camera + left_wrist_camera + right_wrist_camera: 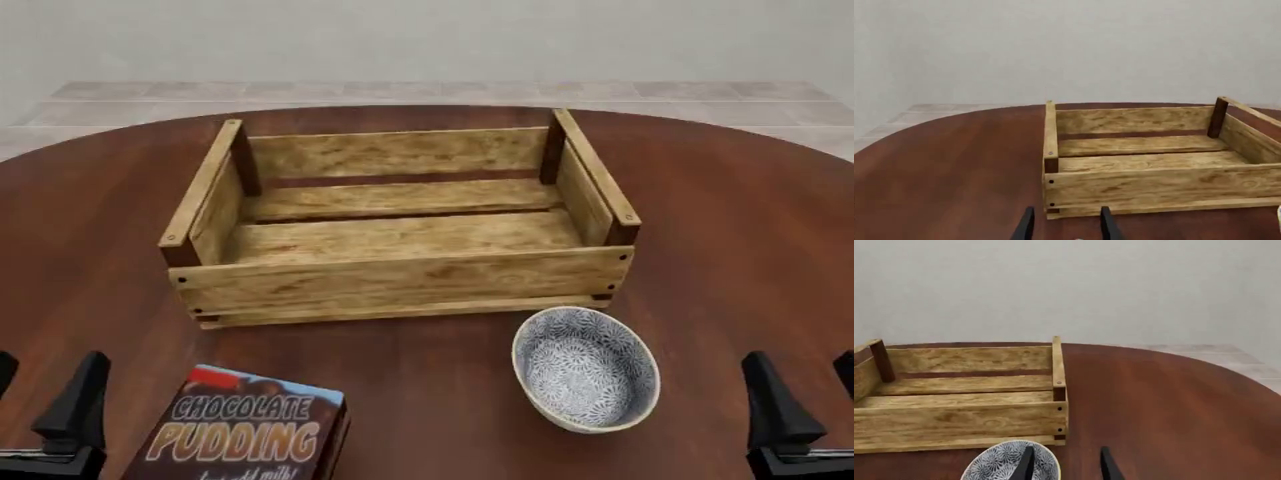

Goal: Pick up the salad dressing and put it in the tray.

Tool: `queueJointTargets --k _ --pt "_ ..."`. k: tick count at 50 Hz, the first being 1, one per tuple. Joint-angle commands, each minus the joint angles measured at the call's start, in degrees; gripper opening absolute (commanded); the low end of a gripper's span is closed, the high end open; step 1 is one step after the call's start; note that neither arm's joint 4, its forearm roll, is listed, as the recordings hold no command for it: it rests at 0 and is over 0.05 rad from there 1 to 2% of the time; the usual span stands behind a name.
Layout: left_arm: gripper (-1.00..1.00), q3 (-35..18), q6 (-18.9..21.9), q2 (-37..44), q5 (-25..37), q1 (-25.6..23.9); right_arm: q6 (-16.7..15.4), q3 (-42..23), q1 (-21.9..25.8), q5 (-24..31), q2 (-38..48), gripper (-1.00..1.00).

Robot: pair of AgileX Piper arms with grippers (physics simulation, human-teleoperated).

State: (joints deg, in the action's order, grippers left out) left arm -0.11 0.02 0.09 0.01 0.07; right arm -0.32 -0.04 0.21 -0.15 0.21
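A large rectangular crate of light, grainy wood slats with darker brown corner posts, the tray point(400, 285), sits on the far half of a round table point(747, 230) whose top is a smooth, glossy reddish-brown wood. Its long side faces the arms, its walls are built of two stacked slats with a thin gap between them, and its slatted floor shows bare. Just in front of its near right corner, apart from it, stands a round bowl point(586, 368) with a cream rim and a fine blue-and-white floral pattern inside. At the near left edge lies a flat brown cardboard box point(244, 430) printed with "CHOCOLATE PUDDING" in orange letters. The left gripper point(38, 412) hangs low at the near left corner of the front view, its slim black wedge-shaped fingers spread apart with nothing between them; the right gripper point(798, 400) mirrors it at the near right corner, likewise parted and empty. The slim white salad dressing bottle cannot be made out in any of the three views, so its position cannot be told. Beyond the table run pale stone floor tiles point(427, 92) and a plain grey wall point(427, 40).
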Motion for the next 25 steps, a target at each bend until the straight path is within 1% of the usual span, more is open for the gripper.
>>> queueJointTargets --k 1,3,8,20,25 --pt "1.00 -0.24 0.77 0.02 -0.14 -0.18 -1.28 -0.11 0.74 -0.69 0.76 1.00" --pt "1.00 -0.09 1.55 0.06 -0.41 -0.23 -1.32 -0.11 0.76 -0.58 0.74 1.00" --pt "1.00 -0.18 1.29 0.29 -0.83 -0.23 -1.18 -0.09 0.83 -0.52 0.49 1.00" --pt "1.00 -0.19 2.46 0.08 -0.81 -1.25 -0.78 -0.02 0.87 -1.42 1.33 1.00" --pt "1.00 -1.62 3.09 0.11 0.36 -1.71 -1.18 -0.07 1.26 -1.05 0.82 1.00"
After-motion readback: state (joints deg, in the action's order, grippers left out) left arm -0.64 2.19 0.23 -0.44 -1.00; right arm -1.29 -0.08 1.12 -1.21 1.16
